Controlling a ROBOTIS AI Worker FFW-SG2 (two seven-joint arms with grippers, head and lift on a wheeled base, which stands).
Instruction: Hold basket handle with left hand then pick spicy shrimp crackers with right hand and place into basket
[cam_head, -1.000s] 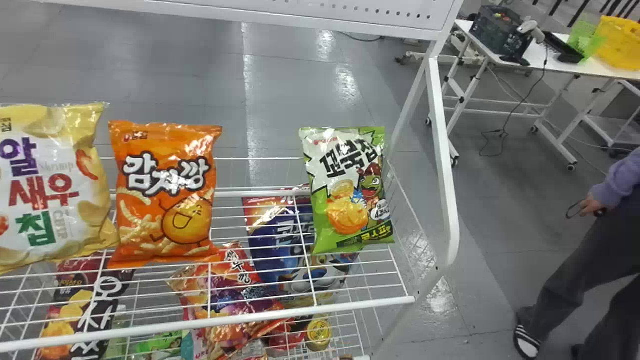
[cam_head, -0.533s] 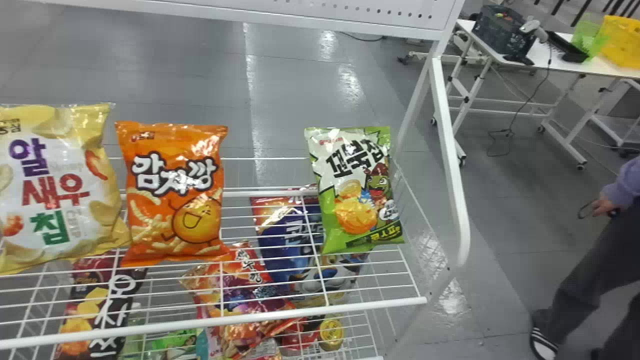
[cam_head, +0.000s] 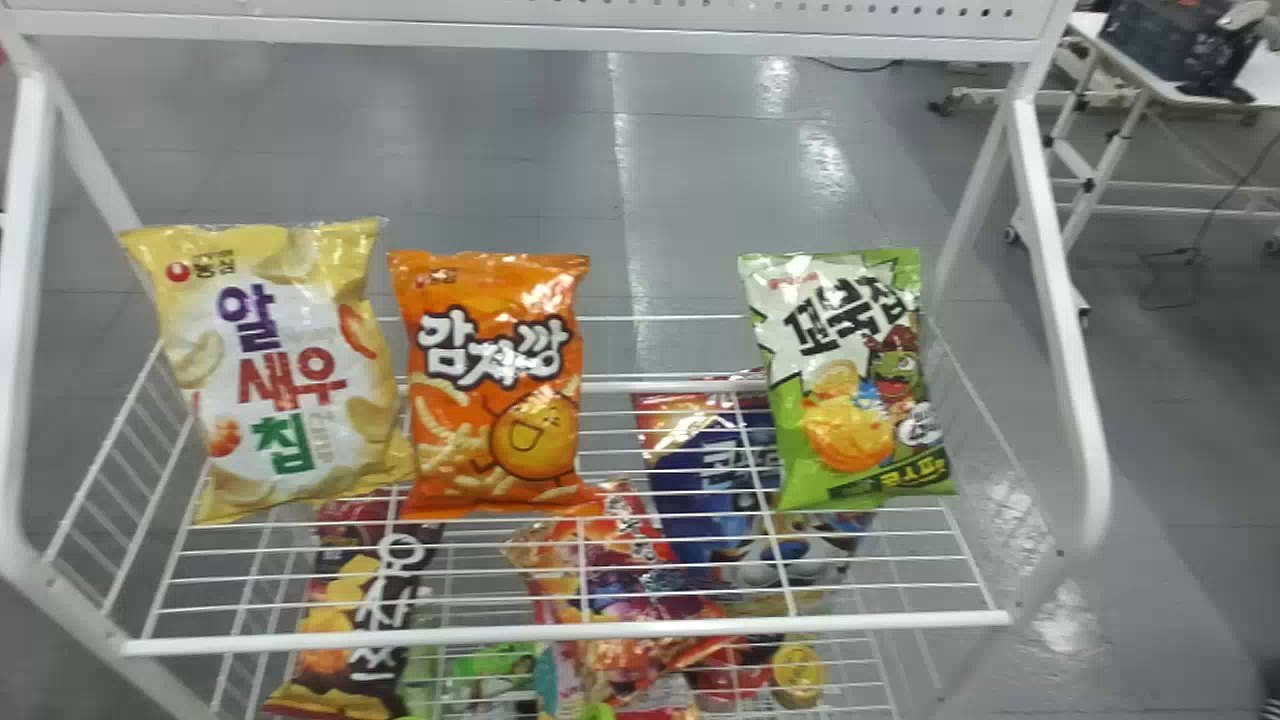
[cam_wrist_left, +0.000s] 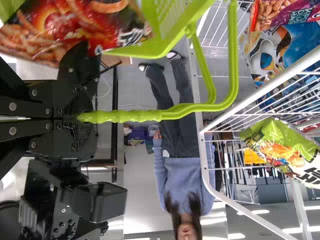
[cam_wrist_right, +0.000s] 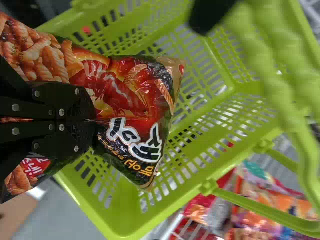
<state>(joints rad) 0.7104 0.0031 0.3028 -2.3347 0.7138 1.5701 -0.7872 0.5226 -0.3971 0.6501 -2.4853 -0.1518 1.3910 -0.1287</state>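
In the left wrist view my left gripper (cam_wrist_left: 79, 118) is shut on the green basket handle (cam_wrist_left: 135, 116), and the basket (cam_wrist_left: 172, 27) hangs beside the shelf. My right gripper (cam_wrist_right: 91, 120) is shut on the red and black bag of spicy shrimp crackers (cam_wrist_right: 127, 95), pinching its middle so the foil creases. Seen from the right wrist, that bag lies over the opening of the green basket (cam_wrist_right: 117, 212), whose slotted walls and floor show around it. The same crackers (cam_wrist_left: 75, 22) appear near the basket's rim in the left wrist view.
A white wire rack (cam_head: 560, 634) holds a yellow chip bag (cam_head: 290, 380), an orange bag (cam_head: 490, 400) and a green bag (cam_head: 850, 400) on its upper tier. Several more snacks lie on the tier below. A white table (cam_head: 1150, 70) stands at the back right.
The head view has swung left, so the rack and its bags sit farther right in it and the yellow bag has come fully into sight. The person at the right has left that view.
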